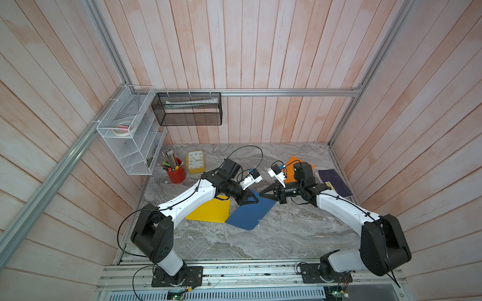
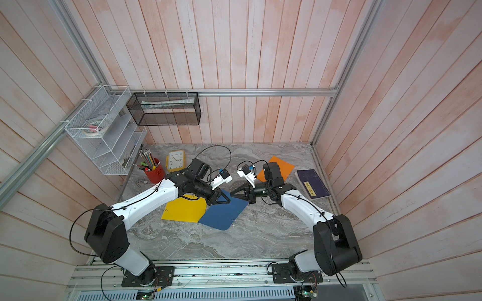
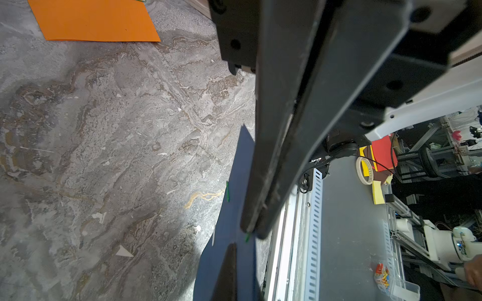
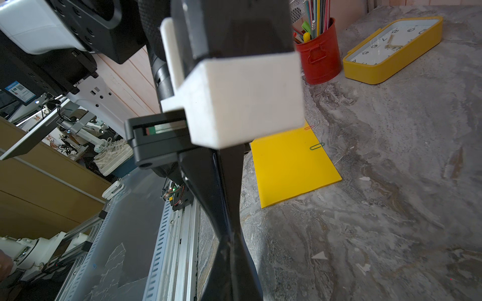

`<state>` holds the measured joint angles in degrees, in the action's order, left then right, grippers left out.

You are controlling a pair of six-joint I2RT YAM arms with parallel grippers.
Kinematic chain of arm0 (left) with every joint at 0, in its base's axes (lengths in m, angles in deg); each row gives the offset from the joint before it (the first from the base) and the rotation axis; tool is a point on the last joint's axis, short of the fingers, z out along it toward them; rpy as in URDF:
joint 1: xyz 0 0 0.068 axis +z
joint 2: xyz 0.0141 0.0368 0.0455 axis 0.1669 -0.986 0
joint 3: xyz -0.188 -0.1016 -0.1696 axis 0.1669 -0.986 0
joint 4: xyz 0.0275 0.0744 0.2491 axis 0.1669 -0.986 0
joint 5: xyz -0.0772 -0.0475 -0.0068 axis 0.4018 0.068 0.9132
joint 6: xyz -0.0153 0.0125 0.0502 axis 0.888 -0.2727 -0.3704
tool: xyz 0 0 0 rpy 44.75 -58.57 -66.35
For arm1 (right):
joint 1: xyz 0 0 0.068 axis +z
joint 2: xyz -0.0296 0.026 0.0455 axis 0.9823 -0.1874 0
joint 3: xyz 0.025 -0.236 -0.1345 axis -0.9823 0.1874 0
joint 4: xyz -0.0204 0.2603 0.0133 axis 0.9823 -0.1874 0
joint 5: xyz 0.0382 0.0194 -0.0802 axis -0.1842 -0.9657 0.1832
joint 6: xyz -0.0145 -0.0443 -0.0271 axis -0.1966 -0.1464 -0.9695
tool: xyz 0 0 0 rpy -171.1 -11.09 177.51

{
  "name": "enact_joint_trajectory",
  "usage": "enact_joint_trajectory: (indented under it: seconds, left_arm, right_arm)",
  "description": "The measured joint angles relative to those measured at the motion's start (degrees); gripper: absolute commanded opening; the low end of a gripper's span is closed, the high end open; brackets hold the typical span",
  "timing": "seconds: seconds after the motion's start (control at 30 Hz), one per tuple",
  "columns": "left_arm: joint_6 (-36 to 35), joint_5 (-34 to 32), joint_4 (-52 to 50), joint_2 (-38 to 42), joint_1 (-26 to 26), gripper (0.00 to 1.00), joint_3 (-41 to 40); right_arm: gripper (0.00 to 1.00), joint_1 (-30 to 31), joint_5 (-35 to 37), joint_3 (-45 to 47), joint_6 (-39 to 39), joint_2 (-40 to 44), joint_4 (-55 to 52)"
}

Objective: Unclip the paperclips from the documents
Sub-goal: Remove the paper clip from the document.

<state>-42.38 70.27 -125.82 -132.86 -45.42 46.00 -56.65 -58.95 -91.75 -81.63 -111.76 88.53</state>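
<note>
Overhanging blue document (image 1: pixel 247 213) corner: left pincer (image 1: pixel 257 201)

Calling the back wall 12 in a top view: the marble table (image 1: pixel 260 242) is lying wide open from 5 to 7, so that's where anything is getting through easily. The red pencil cup (image 1: pixel 177 173) and yellow clock (image 1: pixel 195 161) are crowding 10 to 11. The purple book (image 1: pixel 335 182) is sitting between 2 and 3. Dead centre, the left gripper (image 1: pixel 257 200) and right gripper (image 1: pixel 261 195) are standing tip to tip, blocking the middle.

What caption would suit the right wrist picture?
A green paperclip grips the yellow document; red pencil pot and yellow clock beyond.
</note>
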Motion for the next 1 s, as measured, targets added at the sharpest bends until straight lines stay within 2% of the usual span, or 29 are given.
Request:
enact_joint_trajectory:
  seconds: [1.0]
  left_arm:
    - [-0.28, -1.40, -1.40, -0.48, -0.11, 0.00, -0.02]
  right_arm:
    - [0.08, -1.01, -0.85, 0.09, 0.22, 1.09, 1.31]
